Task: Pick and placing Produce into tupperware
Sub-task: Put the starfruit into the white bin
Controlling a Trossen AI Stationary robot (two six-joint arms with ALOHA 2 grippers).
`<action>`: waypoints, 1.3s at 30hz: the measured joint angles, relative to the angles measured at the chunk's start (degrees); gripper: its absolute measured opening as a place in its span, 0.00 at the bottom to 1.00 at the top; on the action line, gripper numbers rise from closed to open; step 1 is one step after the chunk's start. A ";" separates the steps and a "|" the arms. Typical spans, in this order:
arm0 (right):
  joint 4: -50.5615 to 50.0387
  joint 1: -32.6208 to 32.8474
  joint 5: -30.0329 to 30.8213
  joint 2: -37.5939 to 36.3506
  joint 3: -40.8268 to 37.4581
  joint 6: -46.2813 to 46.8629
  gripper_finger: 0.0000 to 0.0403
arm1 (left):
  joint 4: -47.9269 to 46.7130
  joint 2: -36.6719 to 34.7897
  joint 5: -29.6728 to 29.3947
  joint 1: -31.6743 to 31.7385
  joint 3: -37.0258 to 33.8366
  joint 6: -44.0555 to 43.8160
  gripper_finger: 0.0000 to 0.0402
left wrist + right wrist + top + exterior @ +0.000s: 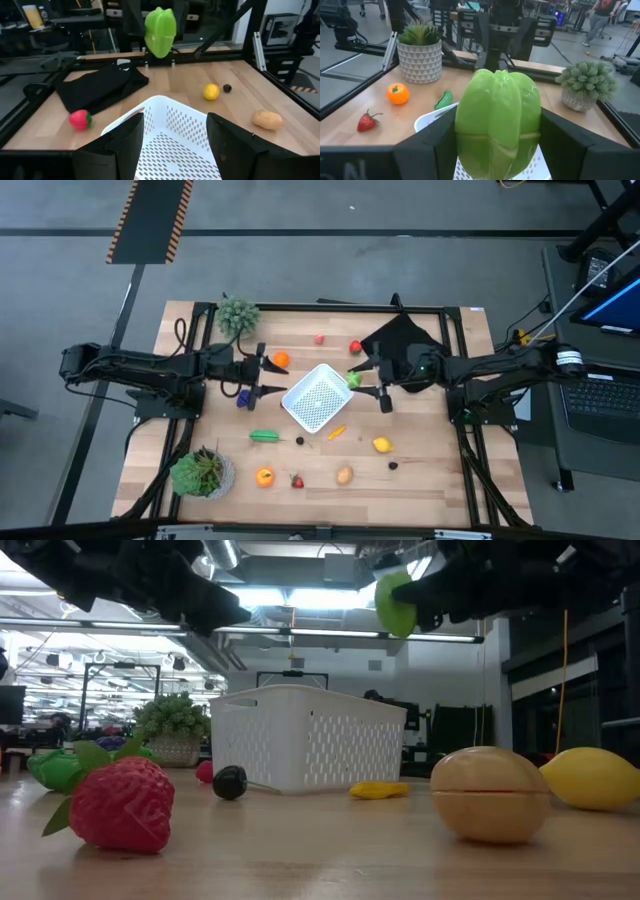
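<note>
**A:** What takes up the most room on the wooden table (420, 480)?

**B:** The black cloth (400, 340), lying at about two o'clock from the white basket (318, 397), which sits near the table's middle. Next come the two potted plants: the pale bushy one (238, 315) at eleven o'clock from the basket, the spiky green one (203, 473) at seven o'clock.

**A:** And the arms?

**B:** The right gripper (367, 381) hangs over the basket's three o'clock corner, its jaws clamped on a green pepper (497, 127), which is up in the air, not in the basket. The left gripper (259, 373) hovers at nine o'clock from the basket; its fingers (235, 147) stand apart with nothing between them.

**A:** What lies loose around the basket?

**B:** At six o'clock, from larger to smaller: a tan potato (491, 792), a lemon (381, 445), an orange fruit (264, 476), a strawberry (122, 804), a green pod (264, 436), a small yellow-orange piece (337, 431) just beside the basket, and two dark berries (300, 441) (393, 465). At twelve o'clock sit a red fruit (355, 346) beside the cloth's edge and a pinkish one (319, 338). An orange (281, 360) and a purple piece (243, 397) lie close under the left gripper.

**A:** Is the basket's opening blocked?

**B:** Its mesh floor shows bare in the high view.
</note>
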 joint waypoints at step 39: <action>-47.17 -0.12 2.42 27.78 41.92 -0.38 0.56 | -5.91 0.00 -0.66 -0.28 0.00 0.38 0.52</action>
